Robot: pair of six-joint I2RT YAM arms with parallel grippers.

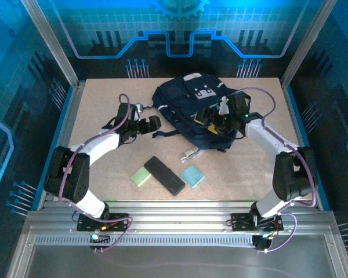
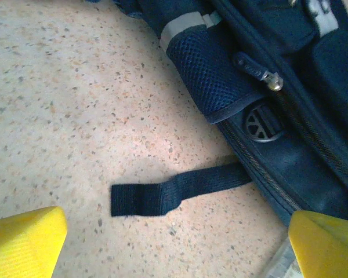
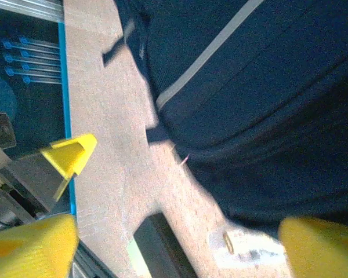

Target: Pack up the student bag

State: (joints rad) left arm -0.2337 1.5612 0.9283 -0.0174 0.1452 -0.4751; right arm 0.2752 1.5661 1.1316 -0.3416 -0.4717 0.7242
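Peeking in remotely, I saw the student bag (image 1: pixel 180 110), soft navy fabric with a mesh pocket (image 2: pixel 214 75), lying far-centre on the speckled beige table (image 1: pixel 93 98), blue-lit panels (image 1: pixel 180 23) around. Its patched top pointed rearward, long axis roughly front-to-back. Left fingers (image 2: pixel 23 240) and right fingers (image 3: pixel 319 246) both gaped wide, holding nothing.

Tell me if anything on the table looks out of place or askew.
Nothing damaged or spilled. The student bag lies flat, one black strap trailing loose on the table, and the black case sits diagonally.
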